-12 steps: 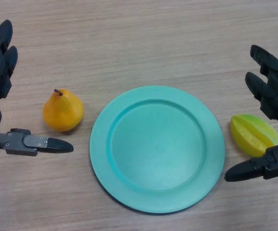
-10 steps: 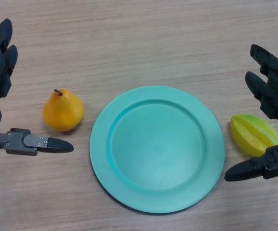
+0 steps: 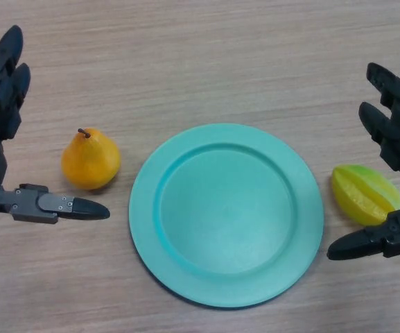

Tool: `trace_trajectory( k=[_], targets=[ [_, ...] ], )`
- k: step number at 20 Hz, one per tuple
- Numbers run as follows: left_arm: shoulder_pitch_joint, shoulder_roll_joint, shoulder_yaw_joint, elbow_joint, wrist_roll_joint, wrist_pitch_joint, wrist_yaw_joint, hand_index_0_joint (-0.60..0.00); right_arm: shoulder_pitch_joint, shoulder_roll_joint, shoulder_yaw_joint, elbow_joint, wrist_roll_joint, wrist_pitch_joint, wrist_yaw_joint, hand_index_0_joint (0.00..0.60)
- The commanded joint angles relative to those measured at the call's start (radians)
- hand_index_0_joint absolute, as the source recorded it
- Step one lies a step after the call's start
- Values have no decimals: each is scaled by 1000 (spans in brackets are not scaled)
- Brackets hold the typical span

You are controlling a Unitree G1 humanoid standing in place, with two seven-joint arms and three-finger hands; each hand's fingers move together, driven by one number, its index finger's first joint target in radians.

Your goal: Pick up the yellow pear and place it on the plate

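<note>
One yellow pear lies on the wooden table at about nine o'clock from the plate, just beside its rim but not touching it, with its dark stem pointing toward eleven o'clock. One teal plate sits in the middle of the view, and nothing is in it. One yellow-green star fruit lies on the table at three o'clock from the plate, near the rim. Two black hands show. The left hand is at nine o'clock from the pear, spread wide with fingers straight, its thumb reaching under the pear at six o'clock without touching it. The right hand brackets the star fruit at three o'clock, likewise spread, holding nothing.
</note>
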Motion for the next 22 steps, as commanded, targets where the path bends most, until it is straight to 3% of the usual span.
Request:
trace_trajectory(
  k=[1, 7, 22],
  targets=[
    [-48, 41, 32, 7, 6, -154, 29, 0, -11, -23, -64, -70, -8, -164, -10, 0],
    [-137, 56, -29, 265, 111, -288, 80, 0, 7, -22, -87, -106, 7, -139, -8, 0],
    [-378, 73, -102, 885, 206, -493, 176, 0, 28, -20, -132, -134, 9, -156, -10, 0]
  ],
)
